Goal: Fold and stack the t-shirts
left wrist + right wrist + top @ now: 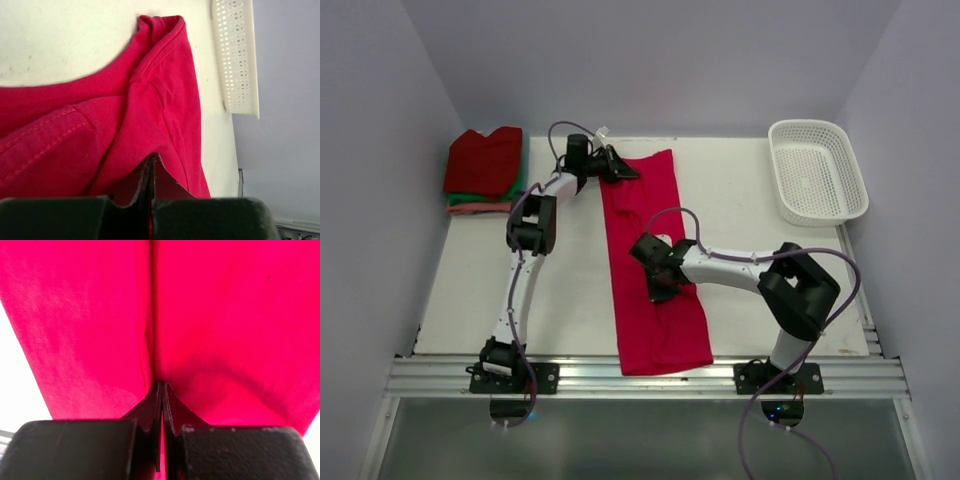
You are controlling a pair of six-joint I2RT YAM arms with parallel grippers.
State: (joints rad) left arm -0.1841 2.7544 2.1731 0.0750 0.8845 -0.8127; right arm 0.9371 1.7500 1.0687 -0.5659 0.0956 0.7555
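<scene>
The crimson-pink t-shirt (655,270) lies as a long folded strip down the middle of the table. My left gripper (620,166) is shut on its far left corner by the collar; the left wrist view shows cloth (150,100) pinched between the jaws. My right gripper (658,283) is shut on the shirt's middle; the right wrist view shows red cloth (210,315) pinched between the jaws. A stack of folded t-shirts (483,170), dark red on top with green and salmon pink below, sits at the far left.
A white lattice basket (817,170) stands at the far right of the table, also in the left wrist view (235,55). The grey walls close in on both sides. A metal rail (640,375) runs along the near edge.
</scene>
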